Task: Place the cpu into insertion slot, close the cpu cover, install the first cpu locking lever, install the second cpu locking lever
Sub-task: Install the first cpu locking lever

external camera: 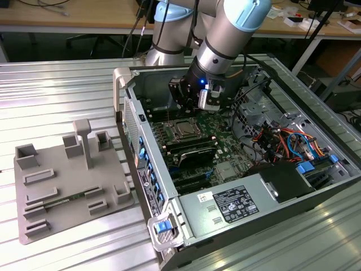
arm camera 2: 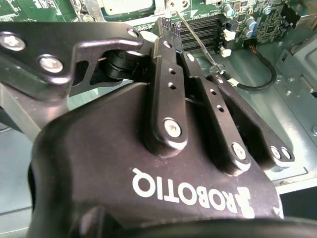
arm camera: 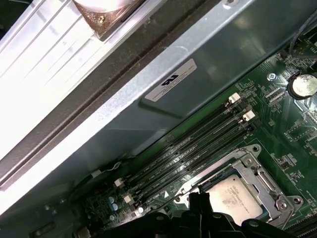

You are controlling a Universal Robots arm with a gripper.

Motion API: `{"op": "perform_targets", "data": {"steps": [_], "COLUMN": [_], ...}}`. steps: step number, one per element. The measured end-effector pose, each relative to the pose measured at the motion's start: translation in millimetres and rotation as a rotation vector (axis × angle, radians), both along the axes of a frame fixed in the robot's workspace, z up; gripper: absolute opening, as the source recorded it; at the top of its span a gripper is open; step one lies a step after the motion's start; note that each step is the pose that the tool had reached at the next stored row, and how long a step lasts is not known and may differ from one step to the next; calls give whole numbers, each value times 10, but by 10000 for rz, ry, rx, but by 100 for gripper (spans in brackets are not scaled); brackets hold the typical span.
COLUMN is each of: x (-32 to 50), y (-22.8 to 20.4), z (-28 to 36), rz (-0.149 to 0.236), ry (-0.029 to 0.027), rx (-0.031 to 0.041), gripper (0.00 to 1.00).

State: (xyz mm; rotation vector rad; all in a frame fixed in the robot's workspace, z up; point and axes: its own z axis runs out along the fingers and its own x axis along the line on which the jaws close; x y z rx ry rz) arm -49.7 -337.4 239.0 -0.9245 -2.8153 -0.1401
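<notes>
The robot's black gripper (external camera: 197,105) hangs inside the open grey metal computer case (external camera: 155,82), just above the green circuit board (arm camera: 277,119); the jaws are closed and hold nothing. The small silvery-grey square cpu (arm camera: 232,194) lies in the insertion slot (arm camera: 254,148), which is mostly hidden beneath it; the thin silver frame-shaped cpu cover (arm camera: 260,181) lies flat around the chip, its near edge cut off. A thin wire locking lever (arm camera 2: 198,42) slants up beside the gripper; its latch end is hard to make out.
</notes>
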Motion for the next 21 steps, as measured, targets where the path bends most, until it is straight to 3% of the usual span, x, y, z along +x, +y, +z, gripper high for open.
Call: {"op": "perform_targets", "data": {"steps": [21], "x": [0], "y": [0], "z": [0], "rz": [523], "ry": [0], "rx": [90], "gripper": [11]}}
